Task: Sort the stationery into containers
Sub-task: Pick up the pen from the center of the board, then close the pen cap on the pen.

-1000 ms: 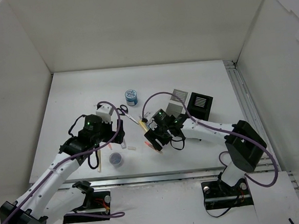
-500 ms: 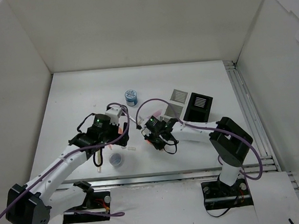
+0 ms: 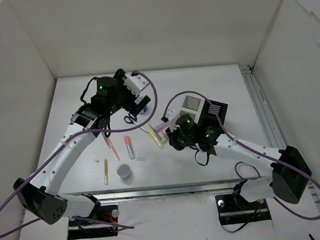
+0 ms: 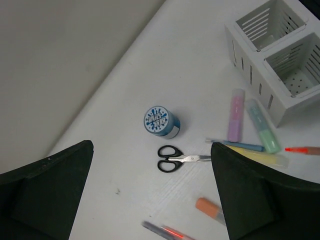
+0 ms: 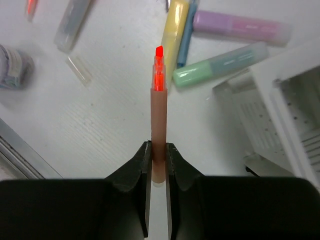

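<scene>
While the left gripper (image 4: 151,144) hung with its jaws spread wide and nothing between them, the blue tin (image 4: 161,121) sat mid-frame in its wrist view. The scissors (image 4: 175,158) lay just below the tin. A pink marker (image 4: 235,115), green marker (image 4: 263,127) and yellow marker (image 4: 260,158) lay to the right, beside the white organizer (image 4: 280,65) in the upper right corner. In the top view the purple jar (image 3: 124,170) sat lower left of centre. The right gripper (image 5: 159,145) was clamped on an orange marker (image 5: 159,112) — uncapped tip pointing up-frame.
</scene>
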`<state>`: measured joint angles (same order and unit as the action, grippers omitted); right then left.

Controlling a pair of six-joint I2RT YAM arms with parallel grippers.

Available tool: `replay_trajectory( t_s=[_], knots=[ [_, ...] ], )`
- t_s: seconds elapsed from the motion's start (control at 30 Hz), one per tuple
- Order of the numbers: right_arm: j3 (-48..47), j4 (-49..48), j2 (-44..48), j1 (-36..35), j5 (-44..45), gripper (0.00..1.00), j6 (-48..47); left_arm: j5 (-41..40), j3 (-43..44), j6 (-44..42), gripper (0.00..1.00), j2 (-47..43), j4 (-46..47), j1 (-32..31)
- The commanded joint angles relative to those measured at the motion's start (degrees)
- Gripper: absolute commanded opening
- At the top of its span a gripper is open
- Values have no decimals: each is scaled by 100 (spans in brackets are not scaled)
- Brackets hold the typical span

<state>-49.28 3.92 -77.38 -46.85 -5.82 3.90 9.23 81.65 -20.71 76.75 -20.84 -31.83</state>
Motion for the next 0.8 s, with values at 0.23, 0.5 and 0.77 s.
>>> replay_trajectory(
  t_s=[0.23, 0.5, 0.77],
  knots=[
    [86, 1, 1796, 483, 1064, 0, 1015, 1675, -930, -3050, 99, -521, -859, 344],
    [-275, 521, 2131, 835, 1663, 0, 1245, 3602, -511, -3598, 86, 1076, -2896, 705],
    [-398, 636, 1842, 932, 1927, 0, 1280, 3754, -1913, -2781, 92, 904, -1433, 898]
  ],
)
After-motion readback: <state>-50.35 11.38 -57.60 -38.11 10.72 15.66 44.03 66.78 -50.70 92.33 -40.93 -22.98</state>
